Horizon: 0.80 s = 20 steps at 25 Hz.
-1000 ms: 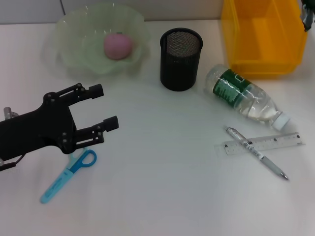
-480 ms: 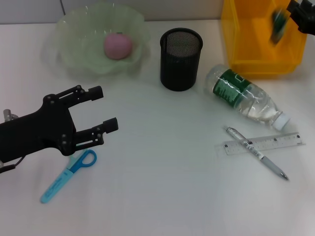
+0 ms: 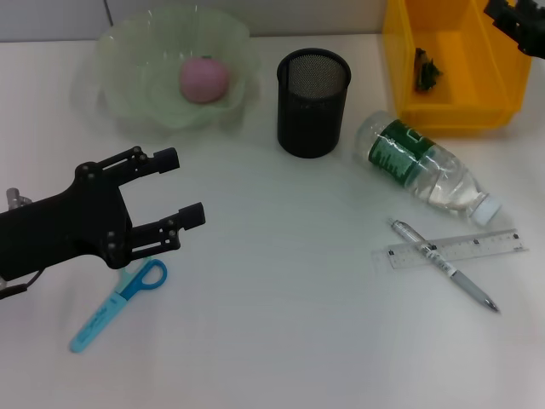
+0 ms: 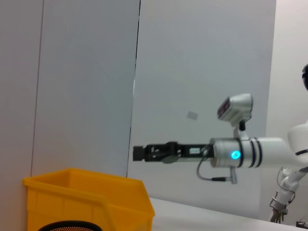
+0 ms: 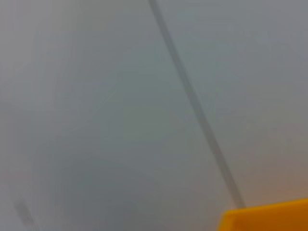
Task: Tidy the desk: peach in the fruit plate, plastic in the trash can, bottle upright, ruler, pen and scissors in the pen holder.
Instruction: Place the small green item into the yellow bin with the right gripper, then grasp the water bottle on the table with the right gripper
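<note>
The pink peach [image 3: 203, 80] lies in the pale green fruit plate [image 3: 115, 51]. A dark green scrap of plastic [image 3: 424, 70] rests inside the yellow trash can [image 3: 451, 111]. Above the can's far right corner, my right gripper [image 3: 513, 19] hangs open and empty. The clear bottle [image 3: 421, 169] lies on its side. A pen [image 3: 443, 264] lies across the ruler [image 3: 464, 248] at the right. Blue scissors [image 3: 119, 300] lie at the left. Just above their handles, my left gripper [image 3: 183, 186] hovers open. The black mesh pen holder [image 3: 312, 102] stands empty at the back centre.
In the left wrist view the right arm's gripper [image 4: 137, 153] reaches out level, above the yellow trash can [image 4: 86, 192]. A corner of the trash can [image 5: 264, 219] shows in the right wrist view. Bare white desk [image 3: 281, 281] lies between scissors and pen.
The plastic has left my right gripper and dropped into the yellow trash can. The right gripper has moved slightly left. My left arm has stayed put.
</note>
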Motion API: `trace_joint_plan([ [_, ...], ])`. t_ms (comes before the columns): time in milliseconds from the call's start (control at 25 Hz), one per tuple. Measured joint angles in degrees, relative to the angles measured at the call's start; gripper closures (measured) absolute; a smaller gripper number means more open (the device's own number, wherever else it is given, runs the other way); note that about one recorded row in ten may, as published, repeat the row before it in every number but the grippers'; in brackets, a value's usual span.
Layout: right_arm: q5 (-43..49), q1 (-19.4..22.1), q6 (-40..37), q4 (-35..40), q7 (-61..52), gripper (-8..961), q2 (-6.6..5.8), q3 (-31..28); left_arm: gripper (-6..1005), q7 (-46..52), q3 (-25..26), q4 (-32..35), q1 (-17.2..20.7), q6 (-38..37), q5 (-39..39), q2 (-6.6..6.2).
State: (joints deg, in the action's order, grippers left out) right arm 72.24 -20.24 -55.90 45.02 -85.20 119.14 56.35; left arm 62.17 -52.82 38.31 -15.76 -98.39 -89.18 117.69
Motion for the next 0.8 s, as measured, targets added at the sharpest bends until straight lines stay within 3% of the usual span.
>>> trace_joint_plan([
  [40, 0.0, 0.0, 0.0, 0.0, 0.0, 359, 0.0, 0.0, 216, 0.0, 0.0, 0.0, 0.0, 0.0, 0.0, 0.0],
  [200, 17.0, 1.1, -6.5, 10.0, -14.5, 334, 0.05, -0.4, 216, 0.1, 0.0, 0.2, -0.3, 0.0, 0.0, -0.07],
  [280, 20.5, 0.8, -8.0, 11.4, -17.3, 322, -0.07, -0.6, 216, 0.1, 0.0, 0.2, -0.4, 0.0, 0.0, -0.12],
  [400, 30.6, -1.2, -15.1, 16.6, -24.1, 303, -0.46, -3.1, 216, 0.1, 0.0, 0.3, -0.6, -0.1, 0.0, -0.2],
  [640, 39.7, -3.6, -22.6, 23.2, -30.6, 266, -0.47, -5.9, 215, 0.0, 0.0, 0.3, -0.7, -0.1, 0.0, -0.3],
  [800, 49.6, -8.5, -31.3, 28.9, -38.3, 242, -1.56, -7.1, 215, -0.3, 0.0, 0.1, -0.7, 0.1, 0.0, -0.36],
])
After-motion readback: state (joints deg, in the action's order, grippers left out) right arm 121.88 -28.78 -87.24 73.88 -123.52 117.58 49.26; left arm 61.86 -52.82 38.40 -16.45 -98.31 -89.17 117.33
